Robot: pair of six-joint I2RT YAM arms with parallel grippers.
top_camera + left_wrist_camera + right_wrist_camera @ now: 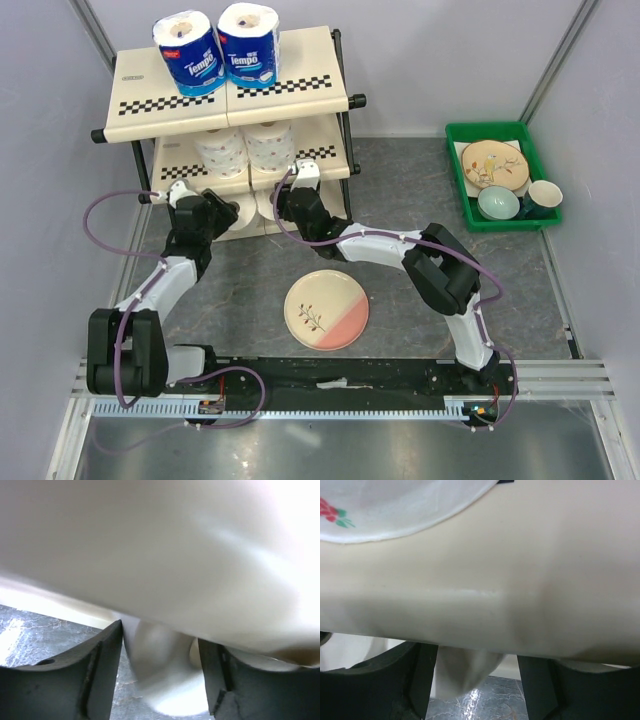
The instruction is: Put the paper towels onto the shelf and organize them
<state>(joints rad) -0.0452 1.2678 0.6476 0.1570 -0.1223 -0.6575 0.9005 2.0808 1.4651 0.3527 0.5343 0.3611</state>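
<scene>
Dark fingers point(100, 670) of the left gripper point(160, 637) straddle a blurred unwrapped roll point(160, 680) under the middle panel point(150, 555) of the shelf point(135, 90), upper left of the overhead frame, though I cannot tell whether they press it. The right gripper point(477, 665) has its jaws apart, with white paper point(462, 672) only part-filling the gap. Both grippers sit tight beneath that panel, so lifting before backing out would likely bump it and topple rolls. I count six paper towels point(222, 152), two per tier: two blue Tempo rolls point(190, 52) on top and four unwrapped below, plus one pink-and-cream plate point(326, 310) and one green tray point(500, 220).
</scene>
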